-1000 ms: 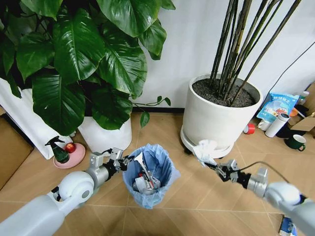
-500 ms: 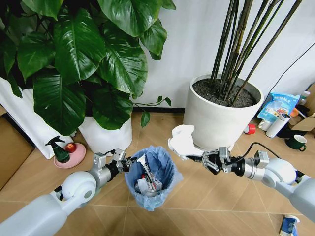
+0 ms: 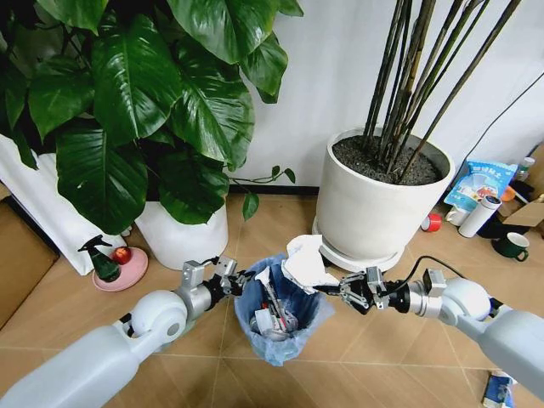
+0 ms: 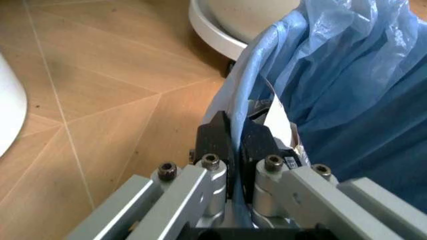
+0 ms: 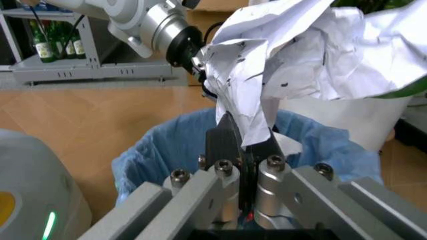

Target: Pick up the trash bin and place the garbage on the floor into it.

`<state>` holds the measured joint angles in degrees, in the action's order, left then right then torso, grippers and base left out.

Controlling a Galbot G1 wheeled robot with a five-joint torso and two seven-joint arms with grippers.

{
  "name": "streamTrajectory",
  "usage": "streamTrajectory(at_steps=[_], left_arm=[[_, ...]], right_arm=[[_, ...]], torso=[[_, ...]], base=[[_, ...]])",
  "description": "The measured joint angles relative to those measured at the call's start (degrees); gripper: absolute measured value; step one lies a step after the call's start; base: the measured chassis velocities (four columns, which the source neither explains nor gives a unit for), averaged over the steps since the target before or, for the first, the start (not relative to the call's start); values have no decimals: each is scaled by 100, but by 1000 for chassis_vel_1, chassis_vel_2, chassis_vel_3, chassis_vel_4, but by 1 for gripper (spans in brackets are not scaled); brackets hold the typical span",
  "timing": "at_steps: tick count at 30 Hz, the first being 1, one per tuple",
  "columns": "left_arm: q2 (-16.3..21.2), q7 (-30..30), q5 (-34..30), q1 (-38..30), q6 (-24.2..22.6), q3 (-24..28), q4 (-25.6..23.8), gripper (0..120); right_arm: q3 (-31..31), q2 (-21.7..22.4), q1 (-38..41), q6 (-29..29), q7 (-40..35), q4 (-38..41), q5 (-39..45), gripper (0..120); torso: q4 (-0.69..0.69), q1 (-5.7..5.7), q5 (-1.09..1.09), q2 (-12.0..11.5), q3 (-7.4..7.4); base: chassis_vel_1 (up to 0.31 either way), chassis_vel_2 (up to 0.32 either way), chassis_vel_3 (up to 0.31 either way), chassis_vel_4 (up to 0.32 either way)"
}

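The trash bin (image 3: 285,327), lined with a crinkled light-blue bag, hangs just above the tan floor (image 3: 365,365) with several scraps inside. My left gripper (image 3: 239,281) is shut on its near-left rim; in the left wrist view the left gripper (image 4: 234,129) pinches the blue bag (image 4: 347,95). My right gripper (image 3: 338,291) is shut on a piece of garbage, a crumpled white paper (image 3: 304,262), held over the bin's right rim. In the right wrist view the right gripper (image 5: 243,137) grips the paper (image 5: 300,60) above the bin's mouth (image 5: 167,150).
A large white pot (image 3: 378,204) with tall stems stands right behind the bin, and a smaller white pot (image 3: 183,236) with a leafy plant is at the left. A green spray bottle (image 3: 104,262) sits on a pink dish. A mug (image 3: 512,246) and a blue-white crushed piece (image 3: 497,391) lie at the right.
My right gripper has carried the white paper leftward from near the big pot to over the bin. My left gripper has shifted the bin to the right, toward it.
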<state>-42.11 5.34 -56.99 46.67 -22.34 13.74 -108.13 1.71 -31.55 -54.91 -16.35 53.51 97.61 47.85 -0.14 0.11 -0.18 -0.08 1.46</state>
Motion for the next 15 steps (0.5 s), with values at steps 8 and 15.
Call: streamTrajectory(at_steps=[8,15], left_arm=[[-139,38,-19,-138,-3,140,83,0],[-91,65,-52,-152,-14,126,61,0]], right_arm=[[391,-223,184,-21,27,-69,-61,0],[384,-213,112,57,37,-22,-155,16]], torso=[[1,0,-1,-1,0],[0,0,2,-1,0]], base=[[0,0,0,0],[0,0,0,0]])
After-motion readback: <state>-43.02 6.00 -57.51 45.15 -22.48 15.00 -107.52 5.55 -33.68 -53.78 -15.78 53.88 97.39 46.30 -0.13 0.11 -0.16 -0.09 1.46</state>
